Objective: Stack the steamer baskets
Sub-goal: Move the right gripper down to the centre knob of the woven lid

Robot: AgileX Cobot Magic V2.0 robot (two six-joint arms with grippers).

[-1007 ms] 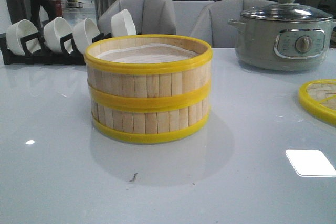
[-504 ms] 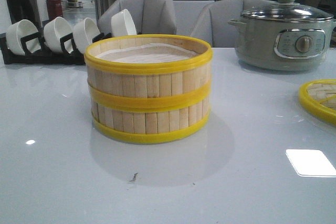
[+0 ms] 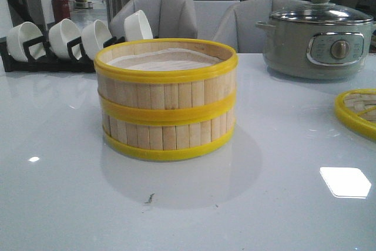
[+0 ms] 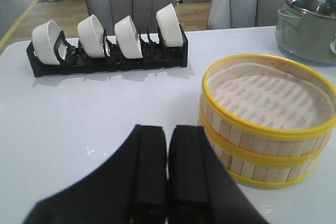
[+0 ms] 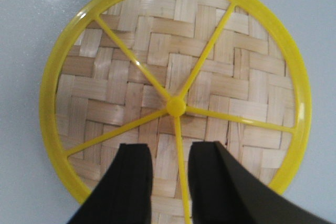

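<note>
Steamer baskets (image 3: 166, 99) stacked, unmoved. Left gripper (image 4: 167, 169) closed, empty; right gripper (image 5: 169, 174) slightly open above lid (image 5: 173, 51).

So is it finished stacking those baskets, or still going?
The stacking looks done: the upper steamer basket sits squarely on the lower steamer basket. Nothing is in hand; the left gripper is shut and empty beside them, and the right gripper hangs open over the woven lid, which is still off.

Grey electric pot (image 3: 317, 42) with its glass lid sits back right, four white bowls (image 3: 79, 36) in a black rack (image 3: 41, 60) back left, woven yellow-rimmed lid (image 5: 176, 85) flat on the table (image 3: 188, 204).
</note>
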